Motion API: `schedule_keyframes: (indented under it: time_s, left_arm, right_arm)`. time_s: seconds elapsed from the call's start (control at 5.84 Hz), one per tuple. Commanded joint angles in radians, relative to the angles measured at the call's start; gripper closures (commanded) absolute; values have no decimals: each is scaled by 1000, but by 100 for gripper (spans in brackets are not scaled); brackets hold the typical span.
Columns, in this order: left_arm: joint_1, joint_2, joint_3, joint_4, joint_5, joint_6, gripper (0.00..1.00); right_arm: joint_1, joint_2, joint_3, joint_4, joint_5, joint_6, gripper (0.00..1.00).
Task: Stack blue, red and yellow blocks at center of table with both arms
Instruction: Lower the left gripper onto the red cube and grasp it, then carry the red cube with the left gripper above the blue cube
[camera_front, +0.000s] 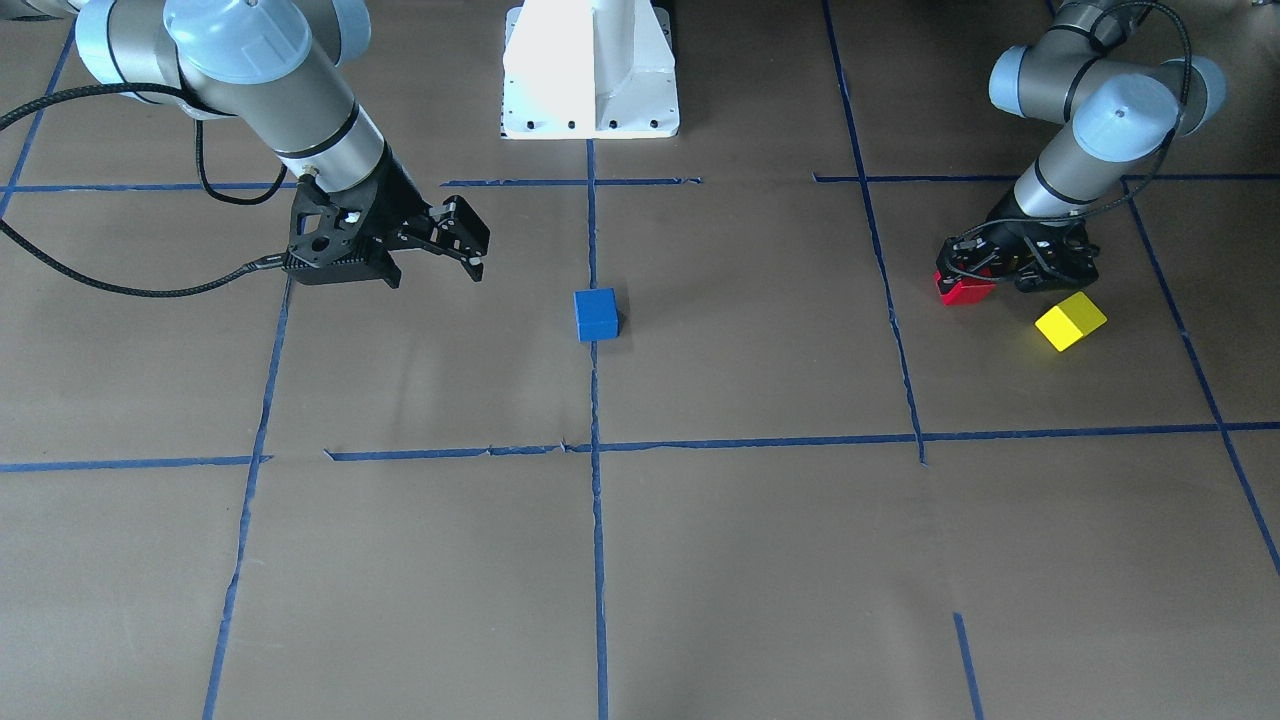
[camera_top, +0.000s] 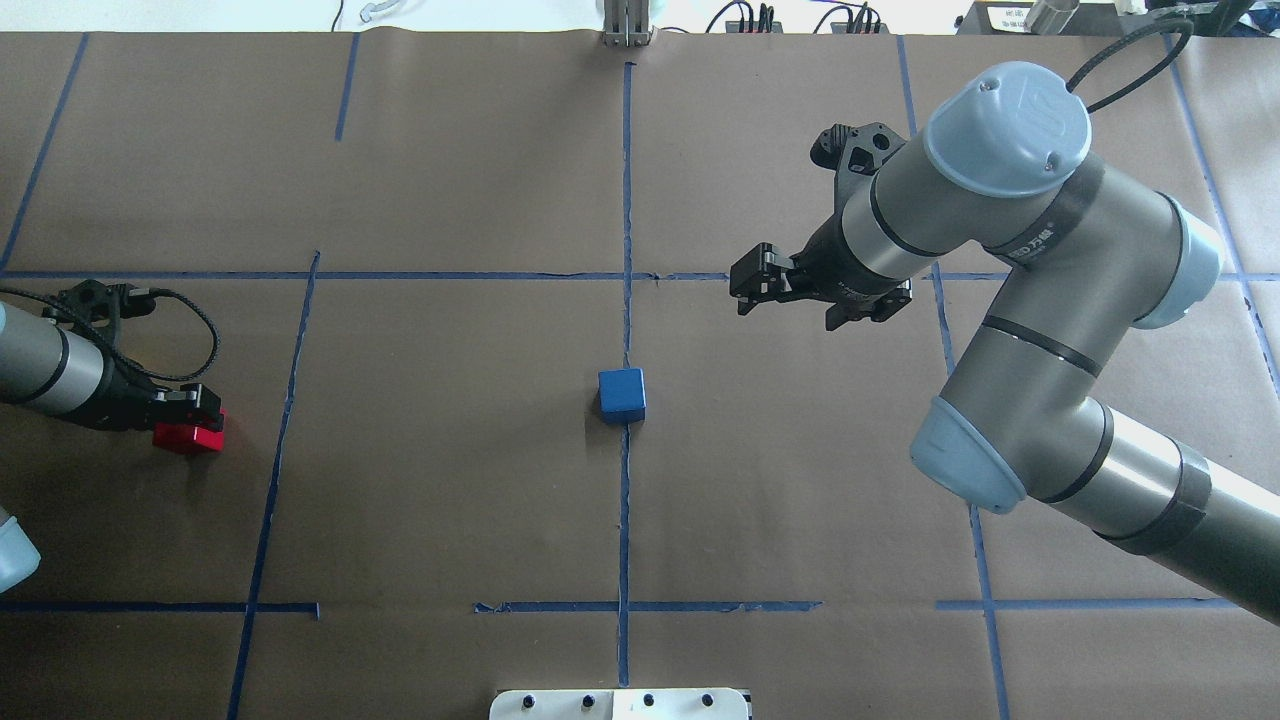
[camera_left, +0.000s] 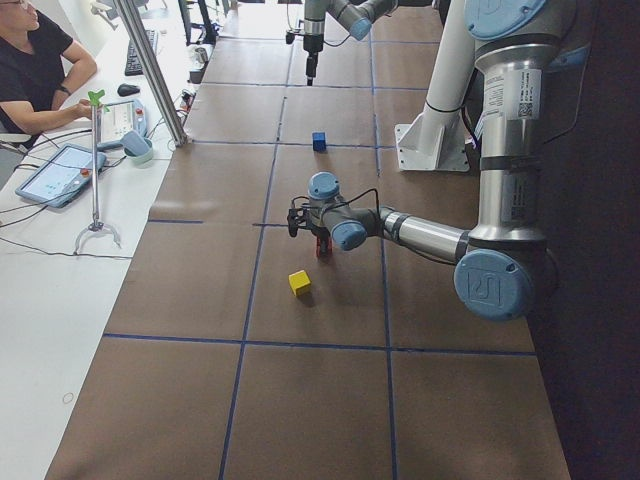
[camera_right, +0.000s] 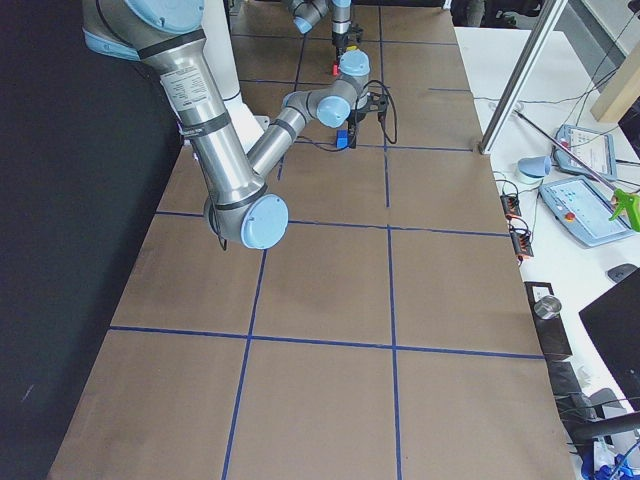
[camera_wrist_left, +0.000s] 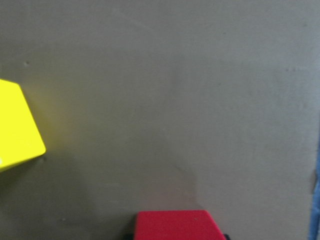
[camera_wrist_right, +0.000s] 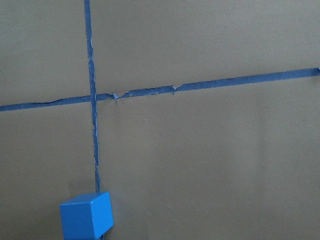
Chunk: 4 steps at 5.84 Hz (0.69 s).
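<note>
The blue block (camera_front: 596, 314) (camera_top: 622, 394) sits alone on the table (camera_front: 760, 560), on the middle tape line. My right gripper (camera_front: 468, 243) (camera_top: 748, 288) hovers open and empty, off to one side of it and farther from the base; the right wrist view has the blue block (camera_wrist_right: 86, 215) at its lower left. At my far left, the left gripper (camera_front: 965, 278) (camera_top: 195, 415) is down at table level, shut on the red block (camera_front: 965, 292) (camera_top: 188, 437) (camera_wrist_left: 175, 225). The yellow block (camera_front: 1070, 321) (camera_left: 299, 282) (camera_wrist_left: 15, 125) lies loose close beside it.
The white pedestal base (camera_front: 590, 70) (camera_top: 620, 703) stands at the robot's side of the table. A person (camera_left: 40, 60) sits at a white side desk with tablets, beyond the far edge. Blue tape lines divide the brown paper.
</note>
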Motion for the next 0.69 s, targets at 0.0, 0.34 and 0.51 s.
schedule_keyframes:
  time_s: [0.0,0.34,0.51]
  left_arm:
    - [5,-145,-63,64,0,-7,100]
    - [155,-538,-59,512,80,-48,100]
    - [199,-735,-25,722,139,-47,100]
  right_arm:
    - [5,-72,73,0,7,-2,0]
    - [47,-143,118,-3,15,-21,0]
    - [60,-156,118,-3,15,-25,0]
